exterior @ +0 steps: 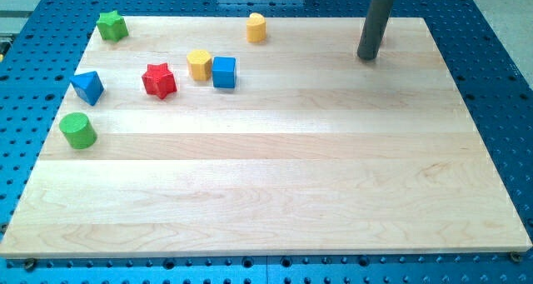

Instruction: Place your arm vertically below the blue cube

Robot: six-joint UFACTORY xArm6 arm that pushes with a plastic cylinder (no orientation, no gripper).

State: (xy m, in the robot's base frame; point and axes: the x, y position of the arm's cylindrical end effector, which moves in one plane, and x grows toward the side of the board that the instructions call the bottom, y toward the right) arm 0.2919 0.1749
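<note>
The blue cube [224,72] sits on the wooden board [275,192] at the upper left of centre, touching or nearly touching a yellow block [198,64] on its left. My tip [367,57] rests on the board near the view's top right, far to the right of the blue cube and slightly above its level. A small red patch shows just behind the rod; what it is cannot be told.
A red star block [159,80] lies left of the yellow block. A blue triangular block [87,87] and a green cylinder [77,131] sit at the left edge. A green star block [112,25] is at the top left. A yellow heart-shaped block is at top centre.
</note>
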